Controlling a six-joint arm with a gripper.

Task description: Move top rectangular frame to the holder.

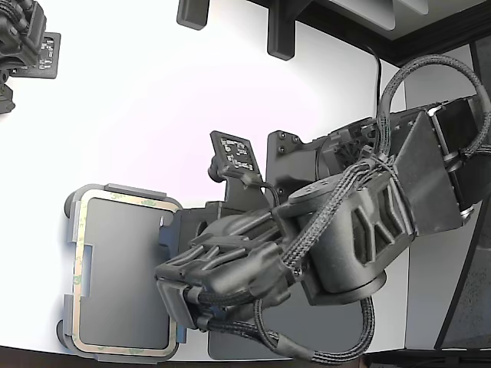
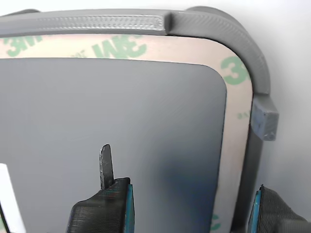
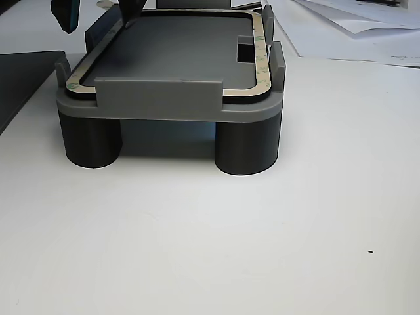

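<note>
The top rectangular frame [image 1: 77,276], beige with green marks, lies flat inside the grey holder [image 1: 126,188] at the exterior view's lower left. In the wrist view the frame [image 2: 238,136] runs along the holder's raised rim [image 2: 218,29]. My gripper [image 2: 189,213] is open over one corner. One finger [image 2: 104,208] hangs over the hollow centre, the other [image 2: 272,216] outside the holder wall, with the frame's side strip between them. In the other view the holder [image 3: 164,108] stands on round feet, and the frame [image 3: 262,65] rests in it below the gripper [image 3: 98,13]. The arm mostly hides the gripper [image 1: 178,326] in the exterior view.
A flat dark grey mat [image 1: 238,349] lies beside the holder under my arm, also visible as a dark mat [image 3: 20,79] in the other view. A second arm [image 1: 23,38] sits at the exterior view's upper left. Black brackets [image 1: 280,31] stand along the far table edge. Papers [image 3: 354,20] lie beyond the holder.
</note>
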